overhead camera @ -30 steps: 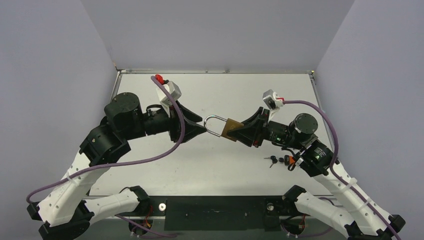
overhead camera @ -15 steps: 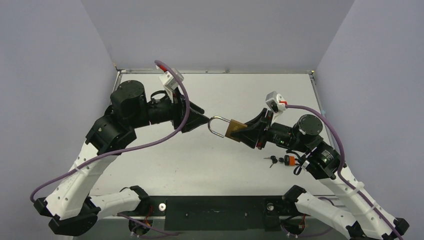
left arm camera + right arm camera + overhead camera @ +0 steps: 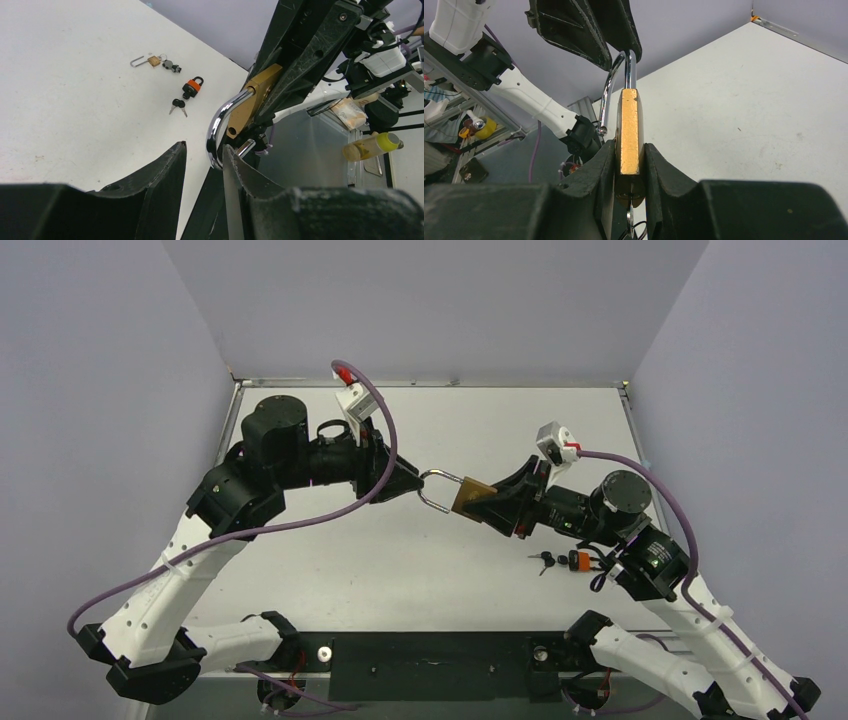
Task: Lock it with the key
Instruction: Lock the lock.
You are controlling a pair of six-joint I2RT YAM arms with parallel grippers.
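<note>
left jaws: spread, shackle (image 3: pixel 219 121) between them
right jaws: pinching padlock (image 3: pixel 629 130)
risk: shackle may slip sideways, missing its hole

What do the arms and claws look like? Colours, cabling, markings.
They match: left arm and right arm have white lower links and black round joint housings; left claw and right claw are black, tapered, two-fingered. A purple cable runs along each to a white camera block with a red plug. No legible markings.
</note>
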